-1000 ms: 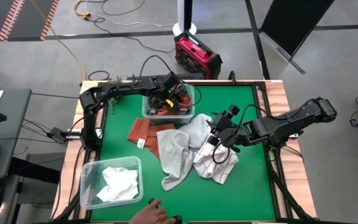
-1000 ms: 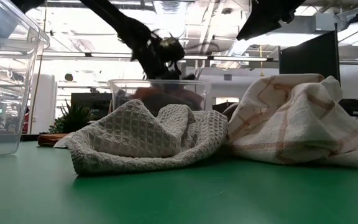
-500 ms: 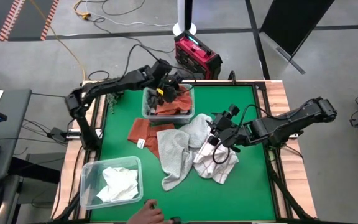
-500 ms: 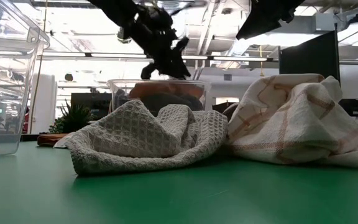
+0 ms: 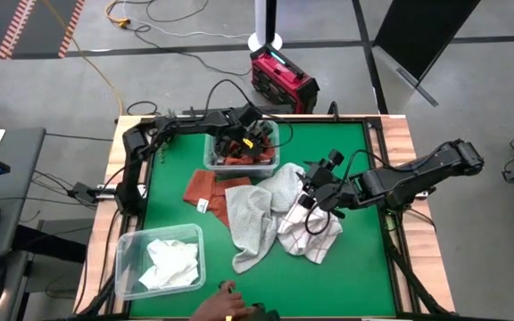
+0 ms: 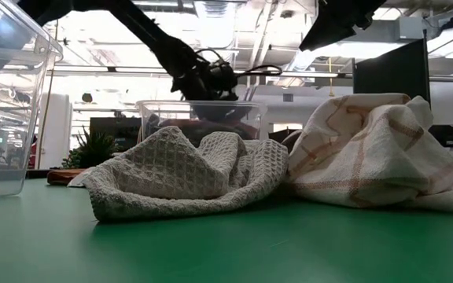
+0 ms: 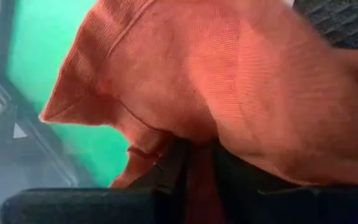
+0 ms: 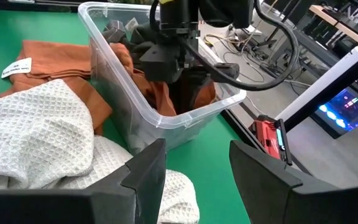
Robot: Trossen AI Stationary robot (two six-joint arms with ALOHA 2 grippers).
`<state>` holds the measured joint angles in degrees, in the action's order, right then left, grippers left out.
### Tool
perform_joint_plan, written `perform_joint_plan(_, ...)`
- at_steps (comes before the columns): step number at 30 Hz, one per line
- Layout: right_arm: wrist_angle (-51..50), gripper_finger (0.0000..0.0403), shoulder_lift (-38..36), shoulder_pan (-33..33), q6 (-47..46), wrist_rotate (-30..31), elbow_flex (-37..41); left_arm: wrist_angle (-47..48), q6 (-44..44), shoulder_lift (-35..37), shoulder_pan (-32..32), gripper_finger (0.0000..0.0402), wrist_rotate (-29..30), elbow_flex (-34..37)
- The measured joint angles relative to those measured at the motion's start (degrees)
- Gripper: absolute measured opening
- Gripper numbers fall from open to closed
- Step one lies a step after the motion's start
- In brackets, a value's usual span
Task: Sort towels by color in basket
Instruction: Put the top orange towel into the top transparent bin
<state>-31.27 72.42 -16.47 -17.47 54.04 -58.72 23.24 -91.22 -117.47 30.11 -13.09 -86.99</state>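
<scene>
The rust-orange towel (image 7: 229, 93) sits bunched inside the clear bin (image 5: 266, 166) at the far side of the table, and it lies right at the left gripper (image 5: 242, 144) — a fold between those still part-open fingers, straight below the wrist. So the coming move looks like closing the left fingers on the towel. The right gripper (image 8: 194, 180) hangs spread and empty — over the pale towel heap (image 5: 266, 209) at mid-table, well apart from the bin.
</scene>
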Motion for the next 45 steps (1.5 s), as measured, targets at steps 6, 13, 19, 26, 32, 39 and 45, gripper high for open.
perform_joint_plan(6, 0.04, 0.0214, 0.0, 0.0, 0.0, 0.0, 0.0, 1.23, 4.03, 7.46, 0.02, 0.007, 0.48, -0.75)
perform_joint_plan(13, 0.26, 0.0214, 0.0, -0.07, -0.04, -0.11, 0.0, 2.8, 27.72, 16.46, 0.96, 0.007, -4.89, -0.95)
perform_joint_plan(19, 0.68, 0.0214, 0.0, -0.44, 0.44, -0.11, 0.0, 3.05, 46.48, 20.58, 3.62, 0.007, -10.5, -0.97)
perform_joint_plan(26, 1.12, 0.0214, 0.0, -0.22, 0.9, -0.09, 0.0, 5.34, 56.37, 16.85, 5.7, 0.0033, -11.23, -0.98)
perform_joint_plan(32, 1.11, 0.0214, 0.0, -0.26, 1.03, -0.09, 0.0, 5.4, 59.14, 11.85, 5.37, 0.0002, -11.91, -0.93)
perform_joint_plan(39, 1.0, 0.0214, 0.0, -0.26, 1.03, -0.06, 0.0, 11.04, 62.92, 3.64, 5.43, 0.0001, -11.69, -1.36)
perform_joint_plan(45, 0.93, 0.0214, 0.0, -0.26, 1.0, -0.06, 0.0, 11.73, 61.54, 3.74, 4.6, 0.0, -9.19, -1.24)
